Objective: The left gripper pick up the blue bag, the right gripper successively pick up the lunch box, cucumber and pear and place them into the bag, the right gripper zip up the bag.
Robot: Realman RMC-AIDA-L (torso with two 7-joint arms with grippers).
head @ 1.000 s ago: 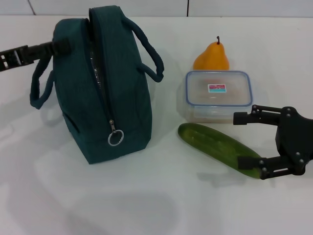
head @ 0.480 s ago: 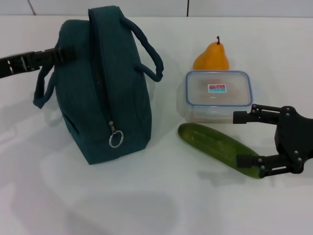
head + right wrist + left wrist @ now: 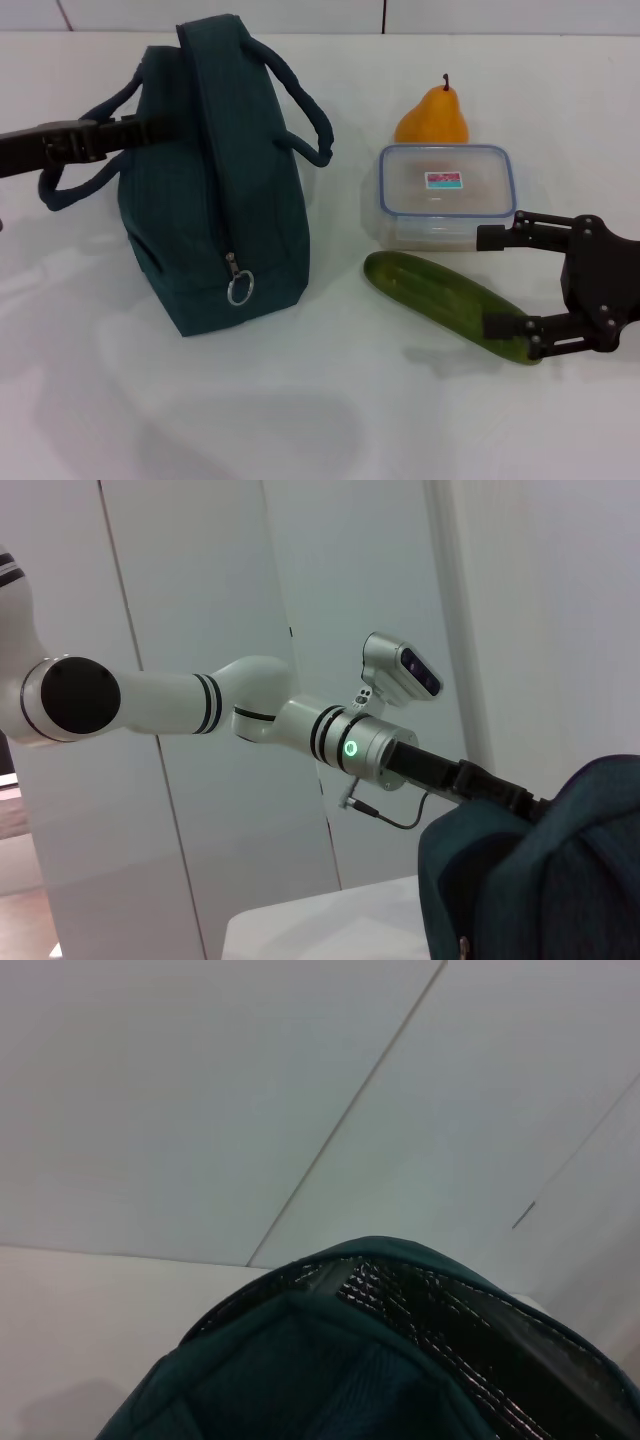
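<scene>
1. Presently, the blue bag [image 3: 215,190] stands upright on the worktop [image 3: 330,420], left of the lunch box [image 3: 447,192].
2. The left claw [image 3: 150,130] is seen at the bag's handle; closure cannot be told.
3. The right claw [image 3: 490,283] is held apart near the cucumber [image 3: 445,300].
4. The fabric is judged soft; handles are best gripped.

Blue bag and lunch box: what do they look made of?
Blue bag: looks like matte woven fabric with soft rope-like handles; the left wrist view shows a shiny, silvery quilted lining, probably foil insulation. The zipper pull is a metal-looking ring.
Lunch box: appears to be clear, glossy plastic, see-through, with a blue-edged lid.
</scene>
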